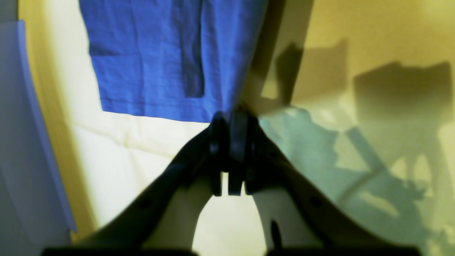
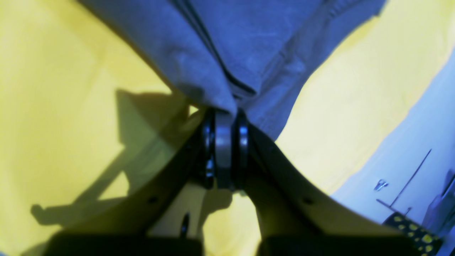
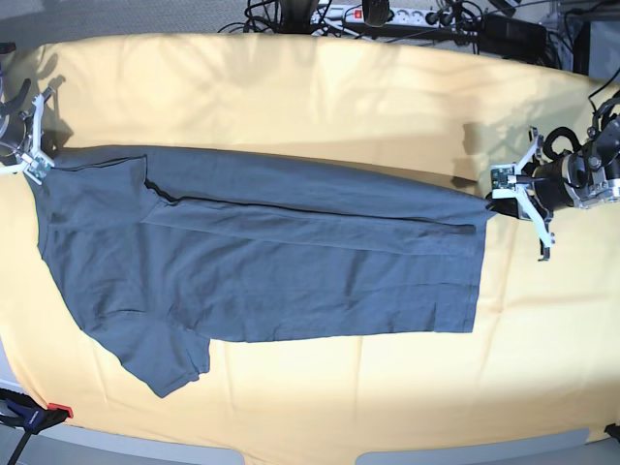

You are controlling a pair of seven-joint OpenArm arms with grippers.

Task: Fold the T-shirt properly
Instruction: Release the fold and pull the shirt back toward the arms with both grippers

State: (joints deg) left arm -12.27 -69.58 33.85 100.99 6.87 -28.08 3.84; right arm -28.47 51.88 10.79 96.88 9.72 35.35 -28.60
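T-shirt (image 3: pixel 271 262) lies lengthwise on yellow cloth (image 3: pixel 320 87), far side folded in | left gripper (image 3: pixel 494 199) clenched on hem corner | right gripper (image 3: pixel 39 160) clenched on shoulder corner | likely tensioning the fold edge straight

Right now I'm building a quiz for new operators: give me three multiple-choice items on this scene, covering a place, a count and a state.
1. Where does the T-shirt lie?
A. On the yellow-orange cloth
B. On bare floor
C. In a basket

2. How many sleeves lie spread out flat on the side nearest the base camera?
A. None
B. One
C. Three

3. What are the left tool and right tool doing?
A. Both open
B. Both shut on the shirt
C. Only one gripping

Answers: 1 A, cloth shows all around the shirt; 2 B, one sleeve sticks out there; 3 B, each wrist view shows fabric pinched.
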